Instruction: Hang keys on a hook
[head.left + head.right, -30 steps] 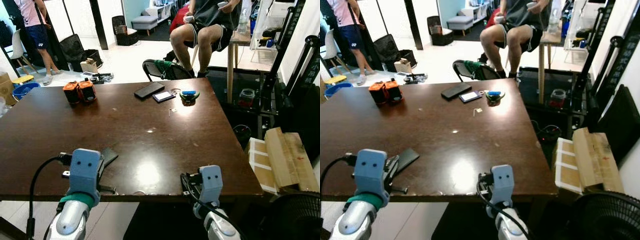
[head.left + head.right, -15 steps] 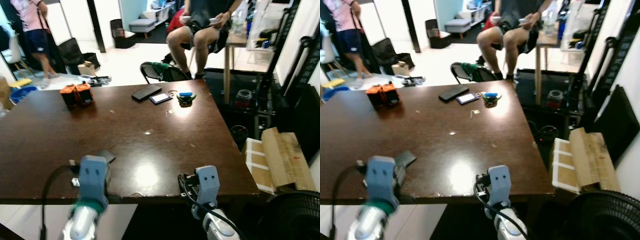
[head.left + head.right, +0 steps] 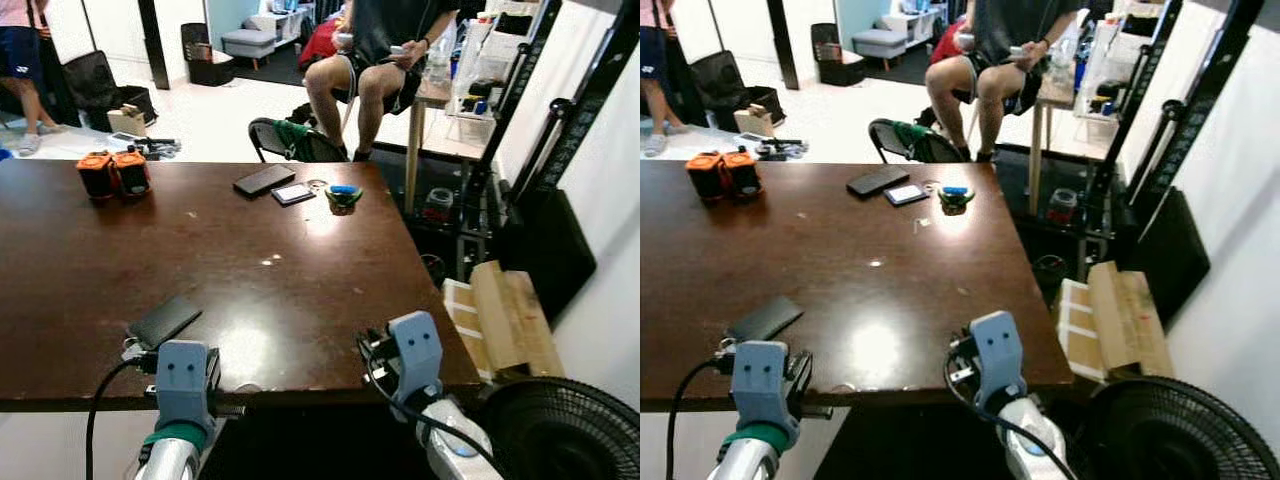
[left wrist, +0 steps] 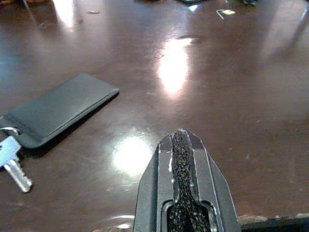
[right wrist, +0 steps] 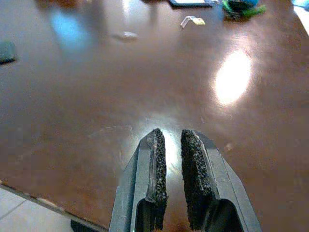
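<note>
The head camera has swung toward the robot's right since a second ago: the table (image 3: 300, 250) now sits further left in view and the fan (image 3: 560, 430) and white wall have come in at the right, so the shift is the robot turning, not things moving. The keys (image 4: 12, 162), on a ring with a dark flat fob (image 4: 58, 108), lie on the table near its front edge, just ahead and to the left of the left gripper (image 4: 181, 145). This suggests that the pickup has not begun and that the robot is perhaps searching for a hook, of which none can be made out. The fob's long axis runs diagonally across the table, ring end toward the robot and free end away and to the right; one silver key points back toward the front edge. The left gripper hovers over the table edge with its pads pressed together, holding nothing. The right gripper (image 5: 173, 145), also over the front edge, has its pads a narrow gap apart and empty. A seated person (image 3: 375, 55) is beyond the table.
</note>
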Robot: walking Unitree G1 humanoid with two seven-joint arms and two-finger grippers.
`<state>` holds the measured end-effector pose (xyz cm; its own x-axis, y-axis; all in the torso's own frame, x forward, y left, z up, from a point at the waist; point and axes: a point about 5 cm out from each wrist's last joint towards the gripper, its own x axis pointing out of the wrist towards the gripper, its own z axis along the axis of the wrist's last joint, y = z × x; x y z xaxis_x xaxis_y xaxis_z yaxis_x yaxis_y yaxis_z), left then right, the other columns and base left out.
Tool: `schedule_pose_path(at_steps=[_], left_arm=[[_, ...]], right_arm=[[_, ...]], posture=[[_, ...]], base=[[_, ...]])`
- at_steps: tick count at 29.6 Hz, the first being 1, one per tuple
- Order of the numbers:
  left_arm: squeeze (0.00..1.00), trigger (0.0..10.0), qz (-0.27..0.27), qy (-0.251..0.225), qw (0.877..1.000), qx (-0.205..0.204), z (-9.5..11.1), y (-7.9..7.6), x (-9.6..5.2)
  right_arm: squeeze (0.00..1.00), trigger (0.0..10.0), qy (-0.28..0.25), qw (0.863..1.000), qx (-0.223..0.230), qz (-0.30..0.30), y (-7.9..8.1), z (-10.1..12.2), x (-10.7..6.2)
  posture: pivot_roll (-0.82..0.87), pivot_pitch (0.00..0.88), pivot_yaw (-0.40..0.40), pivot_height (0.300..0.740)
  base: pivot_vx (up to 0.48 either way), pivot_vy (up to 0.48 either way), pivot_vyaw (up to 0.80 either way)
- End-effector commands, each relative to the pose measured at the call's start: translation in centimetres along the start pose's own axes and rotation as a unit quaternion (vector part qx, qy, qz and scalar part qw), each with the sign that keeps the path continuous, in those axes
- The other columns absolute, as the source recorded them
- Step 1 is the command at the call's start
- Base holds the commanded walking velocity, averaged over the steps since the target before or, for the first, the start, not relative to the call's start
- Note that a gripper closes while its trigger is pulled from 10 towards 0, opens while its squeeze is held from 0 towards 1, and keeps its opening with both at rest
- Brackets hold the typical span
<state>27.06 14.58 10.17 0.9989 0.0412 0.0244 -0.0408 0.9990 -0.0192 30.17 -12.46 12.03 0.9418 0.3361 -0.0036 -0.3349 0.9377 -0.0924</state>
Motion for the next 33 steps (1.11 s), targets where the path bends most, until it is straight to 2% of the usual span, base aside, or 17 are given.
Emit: schedule_pose_path(at_steps=[1,3,7,16,18,19,23,33], left_arm=[[0.00,10.0,-0.005,-0.012,1.000,-0.009,-0.2,-0.1,-0.4],[0.00,10.0,-0.007,-0.034,0.998,-0.043,0.2,0.0,-0.6],[0.00,10.0,-0.004,-0.034,0.998,-0.058,0.0,0.4,-0.8],[0.00,10.0,0.028,-0.014,0.999,-0.039,-0.7,0.7,-1.0],[0.00,10.0,0.027,-0.011,0.999,-0.046,-0.9,0.8,-1.0],[0.00,10.0,0.009,0.014,0.999,-0.035,-1.4,0.6,-0.7],[0.00,10.0,-0.017,0.020,1.000,-0.007,-1.4,0.1,-0.5],[0.00,10.0,-0.014,0.019,1.000,-0.012,-1.5,-0.2,-0.9]], right_arm=[[0.00,10.0,0.012,1.000,0.014,-0.008,0.4,-1.4,-0.2],[0.00,10.0,0.045,0.997,0.053,-0.029,0.8,-3.8,-0.7],[0.00,10.0,0.051,0.995,0.074,-0.040,1.0,-4.1,-0.9],[0.00,10.0,0.053,0.995,0.070,-0.057,0.7,-4.1,-1.4],[0.00,10.0,0.051,0.995,0.069,-0.058,0.8,-4.2,-1.4],[0.00,10.0,0.049,0.995,0.064,-0.060,0.9,-4.3,-1.3],[0.00,10.0,0.048,0.995,0.063,-0.060,1.0,-4.3,-1.4],[0.00,10.0,0.050,0.996,0.050,-0.059,1.0,-4.2,-1.6]], posture=[[-0.14,0.051,0.074,0.740],[-0.10,0.053,0.111,0.740],[-0.12,0.064,0.126,0.740],[-0.12,0.059,0.134,0.740],[-0.12,0.062,0.146,0.740],[-0.12,0.063,0.151,0.740],[-0.12,0.066,0.156,0.740],[-0.12,0.062,0.161,0.740]], base=[[0.000,0.000,0.00],[0.000,0.000,0.00],[0.000,0.000,0.00],[0.000,0.000,0.00],[0.000,0.000,0.00],[0.000,0.000,0.00],[0.000,0.000,0.00],[0.000,0.000,0.00]])
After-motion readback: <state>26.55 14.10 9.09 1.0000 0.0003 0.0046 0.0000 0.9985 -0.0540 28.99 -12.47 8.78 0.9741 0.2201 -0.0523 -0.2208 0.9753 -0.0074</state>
